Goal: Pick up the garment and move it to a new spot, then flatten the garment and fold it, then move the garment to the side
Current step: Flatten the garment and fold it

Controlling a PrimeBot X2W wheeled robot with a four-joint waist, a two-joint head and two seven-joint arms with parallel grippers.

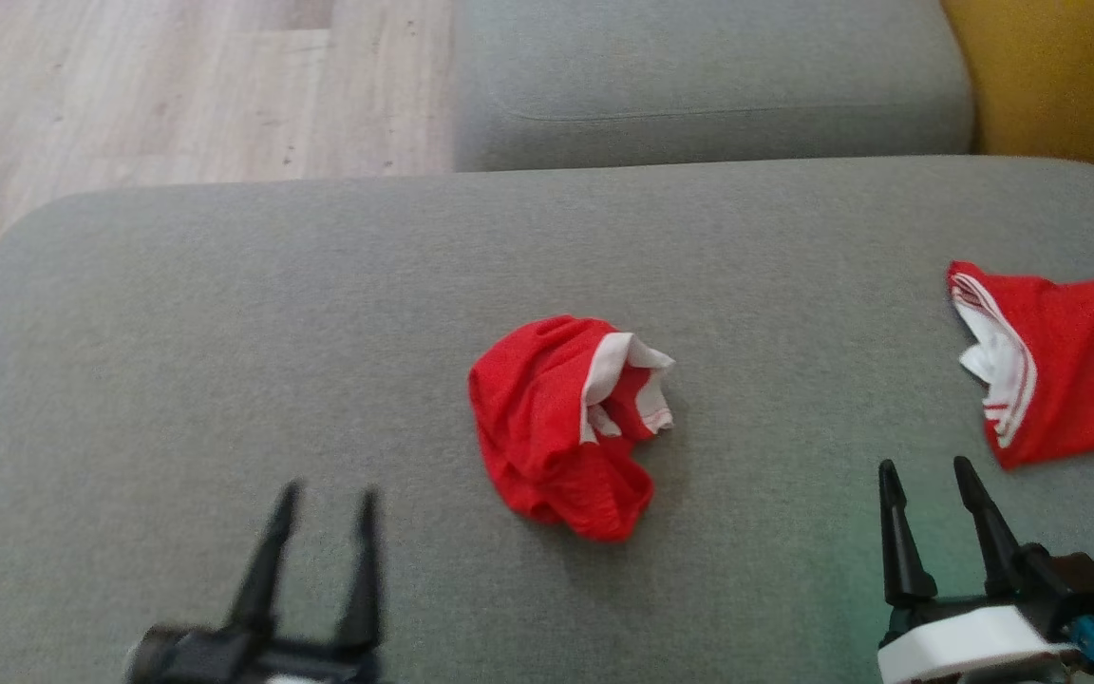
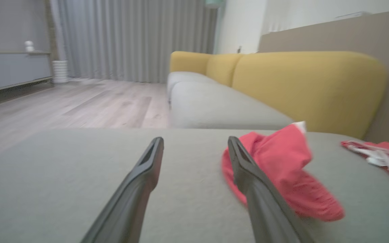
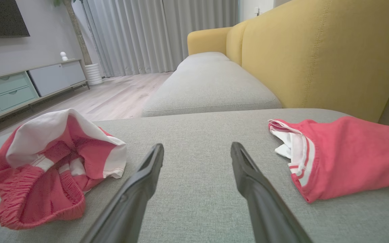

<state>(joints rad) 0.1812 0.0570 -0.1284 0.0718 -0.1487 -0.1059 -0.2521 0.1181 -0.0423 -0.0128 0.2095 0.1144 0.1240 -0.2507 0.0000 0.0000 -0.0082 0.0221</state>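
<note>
A crumpled red garment with white trim lies bunched in the middle of the grey seat cushion. My left gripper is open and empty, low over the cushion to the garment's left and nearer to me. In the left wrist view the garment lies just right of and beyond the open left gripper. My right gripper is open and empty at the lower right. In the right wrist view its fingers point between the crumpled garment and a second red garment.
The second red garment, with white stripes, lies flatter at the cushion's right edge, just beyond the right gripper. Another grey cushion adjoins at the back, with a yellow backrest on the right. Wooden floor lies past the cushion's left and far-left edges.
</note>
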